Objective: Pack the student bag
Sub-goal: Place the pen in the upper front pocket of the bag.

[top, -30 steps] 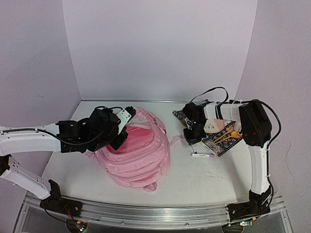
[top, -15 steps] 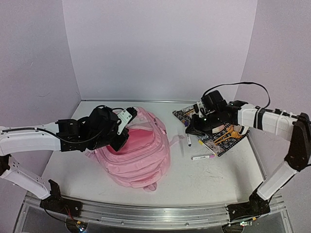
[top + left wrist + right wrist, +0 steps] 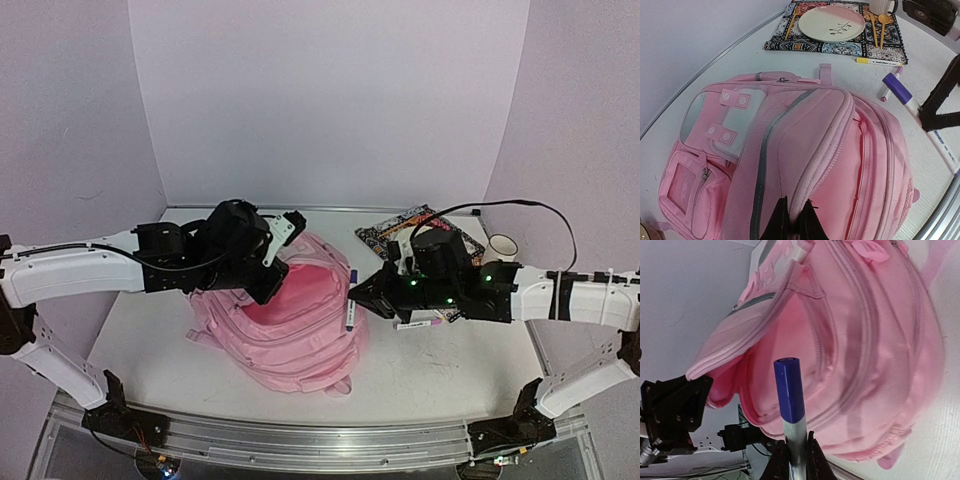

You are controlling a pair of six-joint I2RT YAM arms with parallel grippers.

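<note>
**Left.** Left arm (image 3: 80, 275) reaching in from the bench's left edge. Left fingers (image 3: 780, 222) pressed together, pinching the piped edge of the bag's top flap and holding it raised off the body.

**Left of centre.** Bag (image 3: 295, 340) lying on the bench (image 3: 150, 340) between the two arms, pink, with the main compartment gaping under the lifted flap. In the left wrist view, a front pocket with white snap tabs (image 3: 732, 117) and a small zip pocket (image 3: 687, 187) at the lower left.

**Centre.** Marker (image 3: 350, 314) with a white barrel and a blue-violet cap, hanging just over the bag's right side, cap end toward the opening. Right fingers (image 3: 776, 462) closed on the barrel, one on each side, cap clear of the grip.

**Right of centre.** A second marker (image 3: 418, 324) flat on the bench beside the right arm, apart from the bag.

**Right, rear.** Patterned mat (image 3: 385, 232) near the back wall, carrying a pale plate (image 3: 831, 24) with orange cutlery (image 3: 875, 32) on either side. White cup (image 3: 501, 245) just right of the mat.
</note>
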